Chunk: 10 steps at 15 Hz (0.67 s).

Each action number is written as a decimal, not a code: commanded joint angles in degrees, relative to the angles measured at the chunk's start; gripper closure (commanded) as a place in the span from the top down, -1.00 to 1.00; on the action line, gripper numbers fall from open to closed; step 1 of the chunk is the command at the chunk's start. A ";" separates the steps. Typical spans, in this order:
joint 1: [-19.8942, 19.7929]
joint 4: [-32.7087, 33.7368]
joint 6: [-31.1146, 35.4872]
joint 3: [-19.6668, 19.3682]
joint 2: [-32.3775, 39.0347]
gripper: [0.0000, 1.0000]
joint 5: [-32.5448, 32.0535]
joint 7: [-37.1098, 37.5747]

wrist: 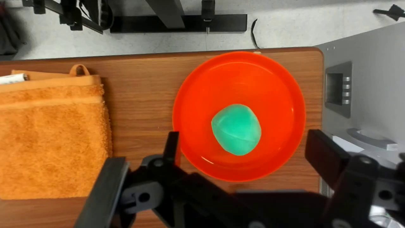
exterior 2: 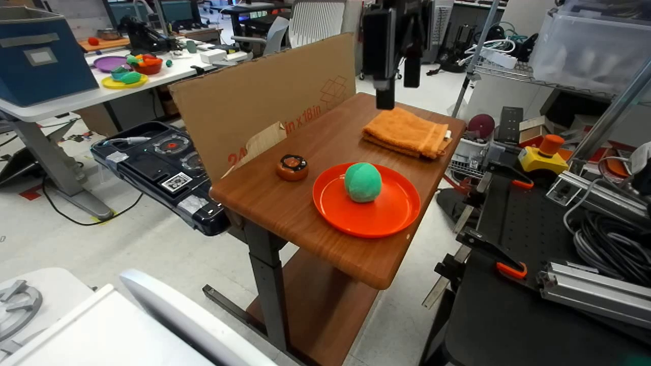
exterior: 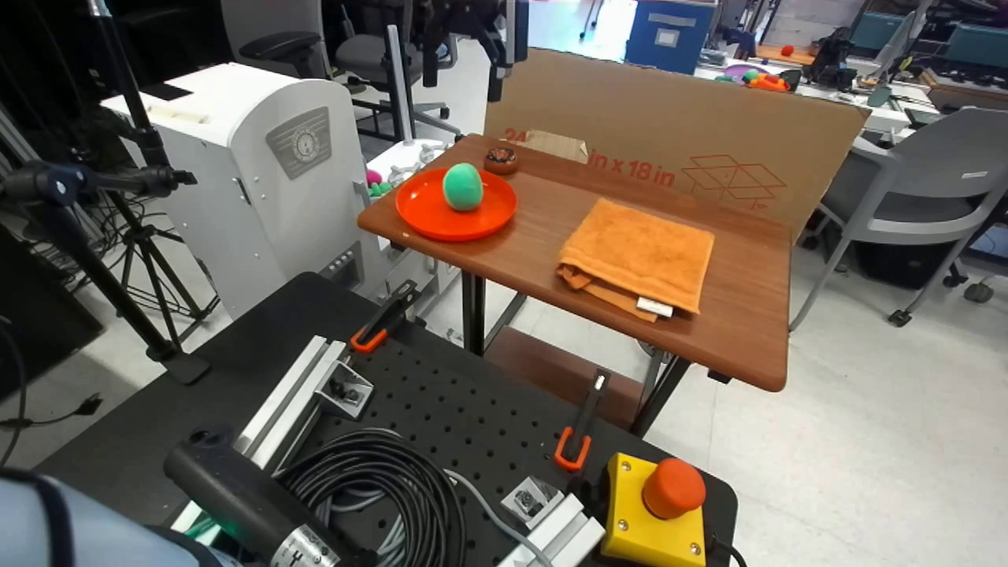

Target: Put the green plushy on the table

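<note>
The green plushy [exterior: 463, 187] rests in the shallow orange-red bowl [exterior: 421, 224], and both show in both exterior views: plushy [exterior 2: 362, 182], bowl [exterior 2: 376, 226]. In the wrist view the plushy [wrist: 236, 129] lies near the middle of the bowl [wrist: 240, 171]. The bowl stands on the brown wooden table [exterior: 535, 236] near one end; the table also shows in an exterior view [exterior 2: 315, 208]. My gripper [exterior: 465, 85] is open and empty, held above the table. In the wrist view its fingers [wrist: 243, 142] are spread wide, with the plushy in sight between and beyond them.
A folded orange cloth [exterior: 642, 252] lies on the table. A small brown round object [exterior 2: 292, 168] sits beside the bowl. A cardboard panel [exterior: 669, 134] stands along one long edge. A black perforated board [exterior: 472, 425] with cables and clamps is by the opposite edge.
</note>
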 commanded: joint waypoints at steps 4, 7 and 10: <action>6.36 10.03 -0.28 -4.79 13.42 1.00 -3.78 3.75; 8.32 13.14 -1.51 -6.42 18.30 1.00 -4.93 4.63; 9.70 15.75 -2.53 -7.66 21.71 1.00 -5.45 5.00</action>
